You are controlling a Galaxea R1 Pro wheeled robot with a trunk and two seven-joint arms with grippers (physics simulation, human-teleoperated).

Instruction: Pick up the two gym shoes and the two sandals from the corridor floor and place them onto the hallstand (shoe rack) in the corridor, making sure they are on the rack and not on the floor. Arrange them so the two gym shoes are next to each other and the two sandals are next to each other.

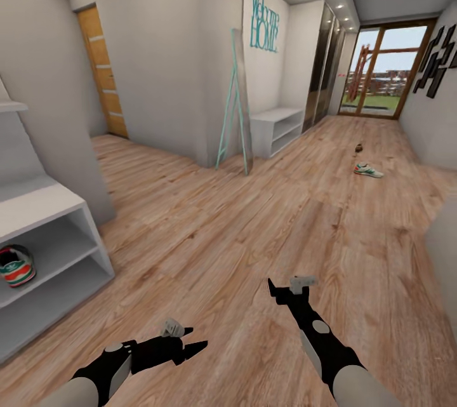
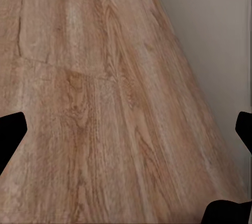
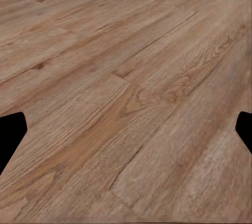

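While wrists see floor (image 3: 126, 103), head sees sneaker (image 1: 368, 171)

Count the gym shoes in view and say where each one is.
2. One gym shoe sits on a shelf of the hallstand at left; the other gym shoe lies on the corridor floor far ahead, right.

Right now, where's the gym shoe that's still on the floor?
In the head view, the gym shoe lies on the corridor floor far ahead, toward the right, well short of the glass door, with a small dark object just beyond it.
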